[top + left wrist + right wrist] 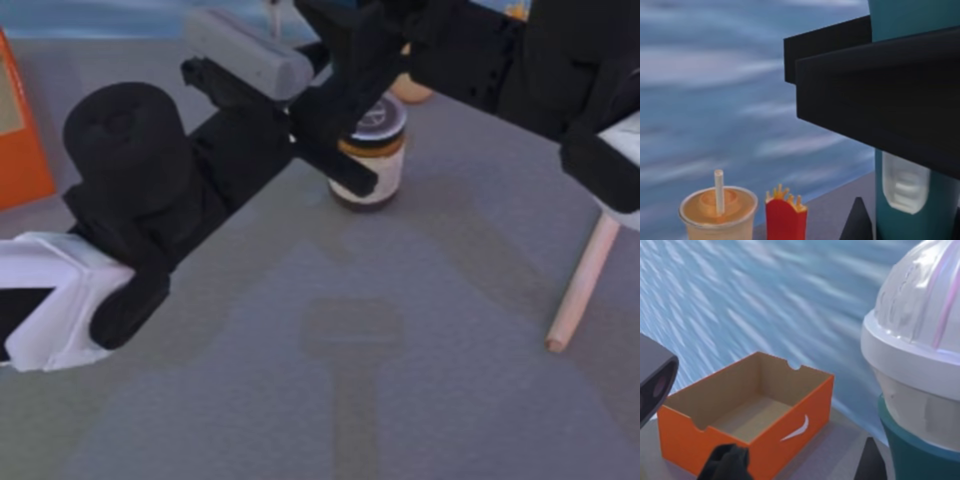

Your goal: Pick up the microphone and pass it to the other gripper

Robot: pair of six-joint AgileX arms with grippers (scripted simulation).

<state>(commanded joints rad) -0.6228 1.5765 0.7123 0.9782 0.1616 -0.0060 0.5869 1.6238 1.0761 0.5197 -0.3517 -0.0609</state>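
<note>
Fingers (875,95) of one gripper pinch the microphone (910,200) handle, held aloft mid-desk above the jar (372,150); which arm grips, cannot tell. Risk: premature release during handover drops it onto the jar.

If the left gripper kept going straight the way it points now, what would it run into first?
Probably the microphone: its teal handle fills the left wrist view directly ahead, with black gripper fingers crossing it. Whose fingers they are is unclear. The drink cup and fries sit farther off.
</note>
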